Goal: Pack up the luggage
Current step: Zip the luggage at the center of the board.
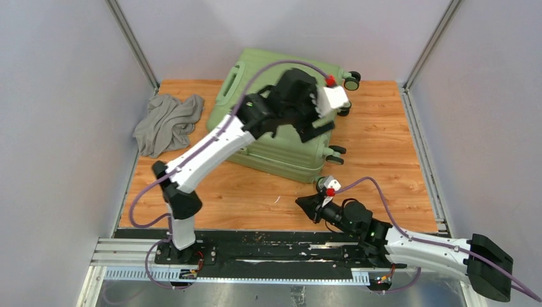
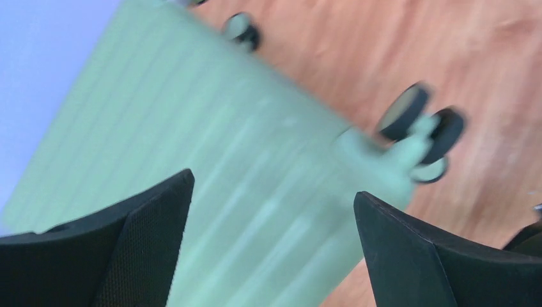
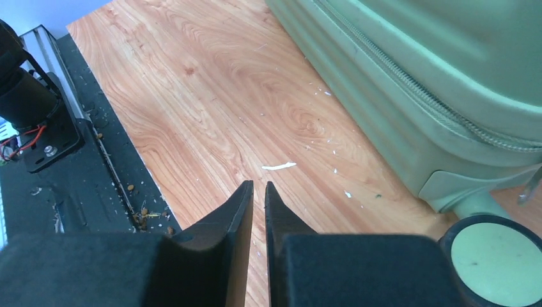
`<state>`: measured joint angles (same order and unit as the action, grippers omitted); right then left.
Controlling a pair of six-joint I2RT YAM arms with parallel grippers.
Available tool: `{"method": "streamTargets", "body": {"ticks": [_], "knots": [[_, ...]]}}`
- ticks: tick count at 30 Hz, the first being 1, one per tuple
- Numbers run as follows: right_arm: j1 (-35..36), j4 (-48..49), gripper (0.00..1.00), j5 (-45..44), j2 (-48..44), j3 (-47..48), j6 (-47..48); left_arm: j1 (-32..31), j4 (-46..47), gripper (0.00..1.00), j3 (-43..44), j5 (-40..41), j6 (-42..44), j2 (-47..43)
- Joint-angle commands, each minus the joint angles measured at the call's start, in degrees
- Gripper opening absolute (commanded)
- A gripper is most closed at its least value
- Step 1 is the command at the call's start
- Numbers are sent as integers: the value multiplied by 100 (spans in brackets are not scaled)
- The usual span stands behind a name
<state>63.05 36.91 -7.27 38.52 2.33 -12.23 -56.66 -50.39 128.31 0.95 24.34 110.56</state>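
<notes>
The luggage [image 1: 279, 155], a light-green ribbed hard-shell suitcase, lies zipped closed and flat on the wooden table, its small wheels [image 1: 351, 80] toward the right. My left gripper [image 1: 316, 112] hovers over its lid near the wheel end. In the blurred left wrist view that left gripper [image 2: 273, 183] is open, with only the ribbed luggage [image 2: 224, 128] beneath and nothing between the fingers. My right gripper [image 1: 301, 204] hovers low over the table in front of the suitcase. In the right wrist view the right gripper [image 3: 259, 184] is shut to a thin slit and empty, with the luggage [image 3: 447, 57] at right.
A crumpled grey cloth [image 1: 167, 123] lies on the table left of the suitcase. A white scrap [image 3: 279, 166] and crumbs dot the wood. One wheel [image 3: 492, 252] is close to my right fingers. The black base rail [image 1: 255, 249] runs along the near edge, and walls enclose the table.
</notes>
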Motion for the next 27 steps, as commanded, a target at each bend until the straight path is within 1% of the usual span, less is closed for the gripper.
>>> {"method": "streamTargets", "body": {"ticks": [1,3,5,7,11,13,17,19,23,25,27], "knots": [[68,-601,23,-509,-544,233,-186,918,134,100,-737,373,-440,-1150],[36,-837,32,-813,-846,258,-373,1525,77,100,-1128,257,-634,-1514],[-60,-1174,36,-946,-1015,419,-520,2099,64,100,-1555,229,-685,-1829],[-178,-1692,39,-1081,-999,783,-696,2583,72,100,-2018,205,-658,-2081],[-503,-2741,42,-1197,-672,1728,-1130,3222,78,100,-2672,244,-691,-2359],[-713,-3275,44,-1083,-463,2293,-1302,3516,89,99,-2918,71,-906,-2452],[-1280,-4508,45,-543,91,3573,-1557,4152,236,98,-3306,-374,-1412,-2534],[-1529,-5004,45,-308,365,4054,-1727,4386,467,96,-3514,-451,-1530,-2641],[-1968,-5528,45,-152,615,4619,-1942,4654,1287,92,-4296,-523,-1596,-3088],[-2340,-5754,46,-130,732,4860,-2001,4724,1594,89,-4660,-463,-1552,-3262],[-2893,-5973,46,12,905,5056,-2040,4812,1796,86,-4945,-346,-1521,-3362]]}}
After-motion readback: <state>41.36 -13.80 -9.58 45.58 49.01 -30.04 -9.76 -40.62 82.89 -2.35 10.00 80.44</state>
